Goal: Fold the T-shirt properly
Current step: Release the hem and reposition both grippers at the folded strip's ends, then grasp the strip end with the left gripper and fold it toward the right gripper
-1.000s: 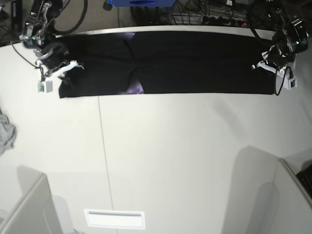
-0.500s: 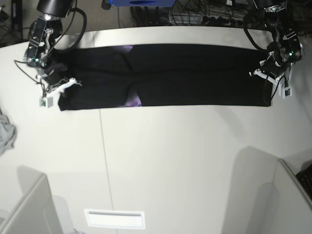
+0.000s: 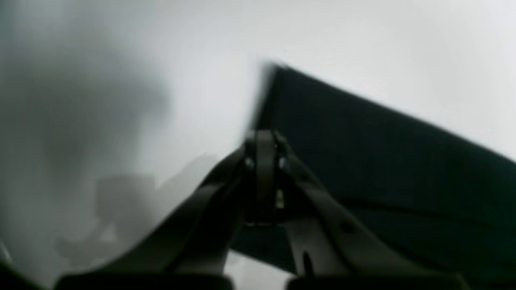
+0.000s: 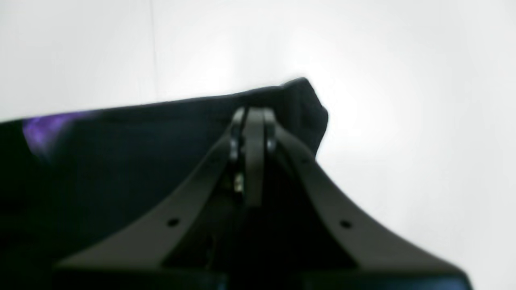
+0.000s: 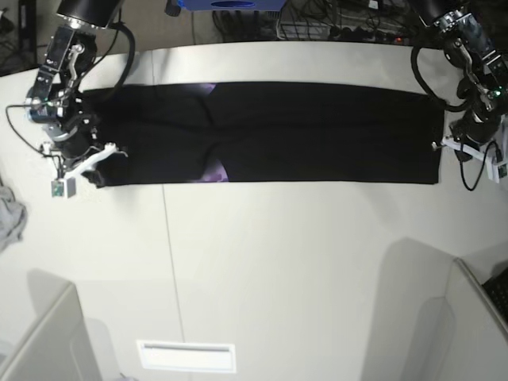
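A long black fabric T-shirt (image 5: 317,131), folded into a wide band, is stretched flat across the far part of the white table (image 5: 302,270). A purple patch is seen near its middle-left. Each end is met by a gripper: right gripper (image 5: 94,163), left gripper (image 5: 446,148). A crumpled light-grey cloth (image 5: 9,216) lies at the table's left edge.

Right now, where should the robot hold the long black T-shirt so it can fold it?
Probably by its two short ends, one arm at each. The T-shirt lies flat in a long strip across the table, so its ends are its farthest-apart edges. The right gripper and left gripper are already shut there, each coming in from its own side.
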Action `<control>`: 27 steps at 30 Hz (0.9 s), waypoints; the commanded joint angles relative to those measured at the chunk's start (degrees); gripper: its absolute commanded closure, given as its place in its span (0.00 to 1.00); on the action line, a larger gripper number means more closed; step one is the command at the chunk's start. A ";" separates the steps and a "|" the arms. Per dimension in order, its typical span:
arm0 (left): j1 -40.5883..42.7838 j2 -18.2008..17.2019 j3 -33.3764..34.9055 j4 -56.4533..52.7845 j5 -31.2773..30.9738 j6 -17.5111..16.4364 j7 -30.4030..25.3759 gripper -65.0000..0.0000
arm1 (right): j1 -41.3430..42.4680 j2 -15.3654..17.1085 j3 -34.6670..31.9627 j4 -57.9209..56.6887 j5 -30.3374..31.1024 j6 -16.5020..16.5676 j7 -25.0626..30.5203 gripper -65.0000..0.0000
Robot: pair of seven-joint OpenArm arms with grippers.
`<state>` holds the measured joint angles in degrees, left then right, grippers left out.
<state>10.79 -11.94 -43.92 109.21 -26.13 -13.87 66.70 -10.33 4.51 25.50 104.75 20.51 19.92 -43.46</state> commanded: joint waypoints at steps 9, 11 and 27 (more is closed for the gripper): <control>0.86 -0.85 -9.05 -9.82 -10.49 -10.26 -0.45 0.49 | -3.78 -2.71 -0.22 9.58 0.72 0.34 -0.98 1.00; 0.69 -0.85 -8.87 -12.46 -11.01 -10.70 -0.54 0.21 | -3.96 -2.80 -0.22 9.58 0.72 0.34 -0.98 1.00; -4.15 -3.75 0.45 -29.60 -10.31 -13.34 -0.54 0.17 | -5.54 -2.89 -0.22 9.93 0.81 0.34 -0.98 1.00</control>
<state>6.37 -15.57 -43.86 79.77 -37.01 -27.44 63.42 -16.19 1.23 25.12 113.32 20.75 20.14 -45.76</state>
